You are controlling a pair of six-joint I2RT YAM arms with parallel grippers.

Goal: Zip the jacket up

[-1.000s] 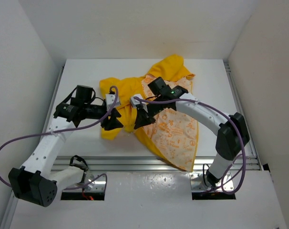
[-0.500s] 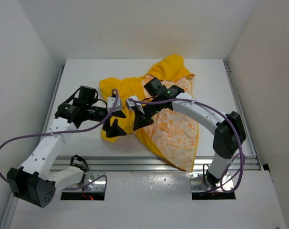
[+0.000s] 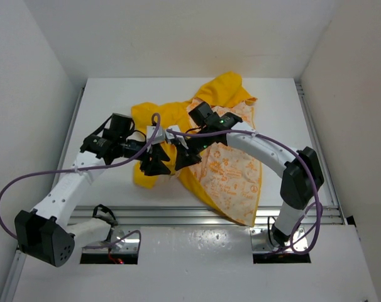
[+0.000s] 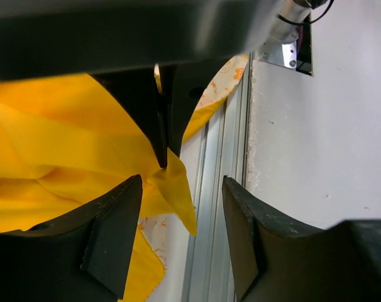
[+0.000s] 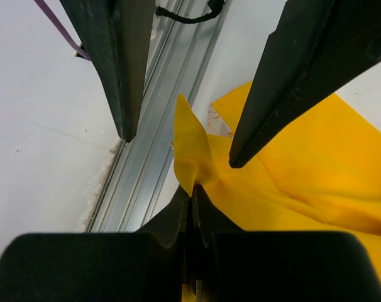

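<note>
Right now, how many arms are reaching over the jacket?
2. The left arm comes from the left, fingers open; the right arm from the right, fingers shut on a jacket fold.

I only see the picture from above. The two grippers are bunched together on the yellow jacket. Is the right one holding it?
Observer: Yes. Its wrist camera shows the right gripper shut on a pointed fold of the jacket.
Operator: What about the left one?
Observer: The left gripper is open. That same yellow point sits between its jaws, and they are not squeezing it.
Operator: Is that the zipper bit?
Observer: I cannot tell. Both wrist cameras show only plain yellow cloth there, with no zipper teeth or pull in sight.
</note>
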